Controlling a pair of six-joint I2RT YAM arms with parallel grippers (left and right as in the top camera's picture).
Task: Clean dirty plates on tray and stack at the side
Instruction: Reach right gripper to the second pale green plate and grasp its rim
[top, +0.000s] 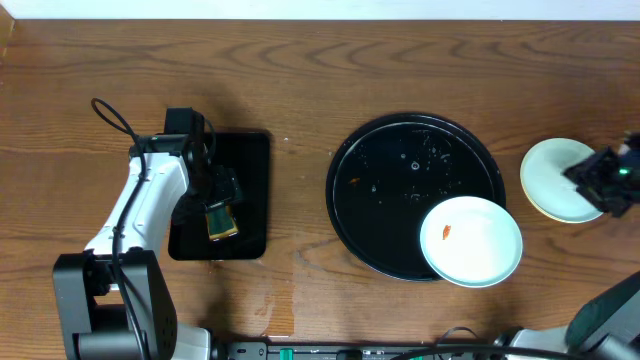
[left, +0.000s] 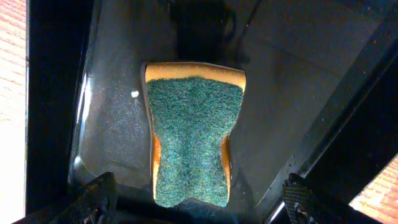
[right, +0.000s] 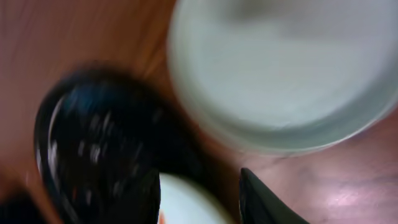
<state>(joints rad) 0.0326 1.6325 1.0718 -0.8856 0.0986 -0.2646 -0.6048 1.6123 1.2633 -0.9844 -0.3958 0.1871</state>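
Left pincer (left: 199, 202) gapes astride sponge (left: 189, 143), clear only from wrist; right pincer (right: 202, 202), blurred, apart over plate (right: 286, 68).

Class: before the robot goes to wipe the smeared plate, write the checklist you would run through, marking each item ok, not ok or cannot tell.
1. Sponge lies between the left gripper's fingers: ok.
2. Sponge gripped: not ok, fingers stand apart from it.
3. Smeared plate on the round tray: ok, though it overhangs the rim.
4. Plate clean: not ok, orange smear shows.
5. Right gripper clear of the side stack: not ok, it hangs over its edge.
6. Right gripper open: cannot tell, view blurred.
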